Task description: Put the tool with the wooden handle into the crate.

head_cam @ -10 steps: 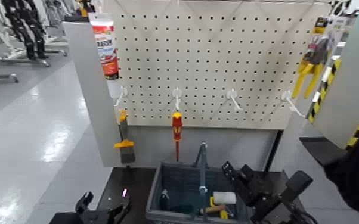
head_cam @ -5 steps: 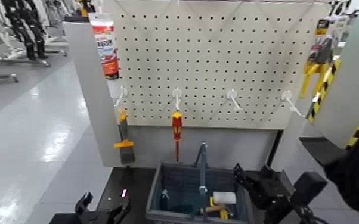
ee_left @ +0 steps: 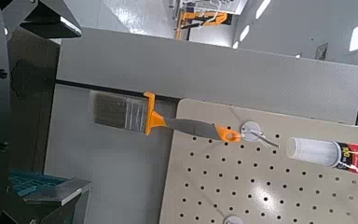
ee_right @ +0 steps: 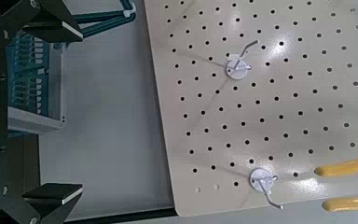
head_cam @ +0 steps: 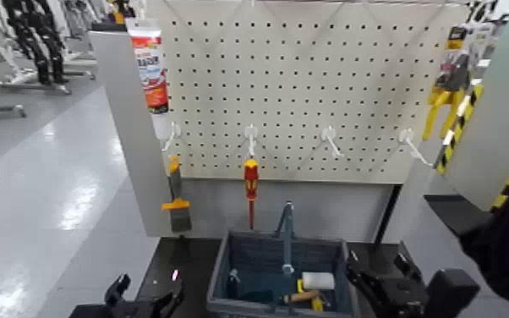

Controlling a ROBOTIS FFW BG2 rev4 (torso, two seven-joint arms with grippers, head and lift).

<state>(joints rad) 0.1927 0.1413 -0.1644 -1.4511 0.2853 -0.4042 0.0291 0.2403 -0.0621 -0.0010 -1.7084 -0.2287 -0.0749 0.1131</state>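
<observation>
The tool with the wooden handle (head_cam: 301,297) lies inside the dark grey crate (head_cam: 221,272), near its front right corner, beside a white object (head_cam: 317,280). Only its tan handle shows clearly. My right gripper (head_cam: 385,273) hangs open and empty just outside the crate's right wall, low in the head view. In the right wrist view the right gripper (ee_right: 70,112) has its fingers spread wide, with the crate (ee_right: 33,79) off to one side. My left gripper (head_cam: 145,300) rests open at the bottom left, apart from the crate.
A white pegboard (head_cam: 309,84) stands behind the crate. On it hang a brush with a yellow band (head_cam: 176,203), a red-and-yellow screwdriver (head_cam: 250,188), a tube (head_cam: 150,63) and yellow-handled pliers (head_cam: 438,106). Two hooks (head_cam: 331,139) are bare.
My right gripper has drawn back from over the crate's right side, going to the right. The tool stays lying in the crate. The left arm has not moved.
</observation>
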